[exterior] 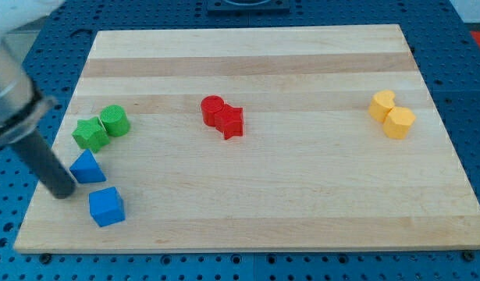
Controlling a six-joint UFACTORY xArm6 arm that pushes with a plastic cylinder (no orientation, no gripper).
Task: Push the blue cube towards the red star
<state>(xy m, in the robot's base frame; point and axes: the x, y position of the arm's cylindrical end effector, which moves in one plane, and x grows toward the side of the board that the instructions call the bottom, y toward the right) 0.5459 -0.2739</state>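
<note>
Down at the view's bottom left, the blue cube sits on the table, well apart from the red star. The arm has no jaws, just a rod; the tip is just left of the cube, beside a blue triangular block. Further up sit a green star and green cylinder, a red cylinder touching the red star, two yellow blocks far right.

We see a pale wooden board on a blue pegboard. At the view's left lie a green star touching a green cylinder, with a blue triangle below them and a blue cube lower still. Near the middle, a red cylinder touches a red star. At the right, two yellow blocks touch.
</note>
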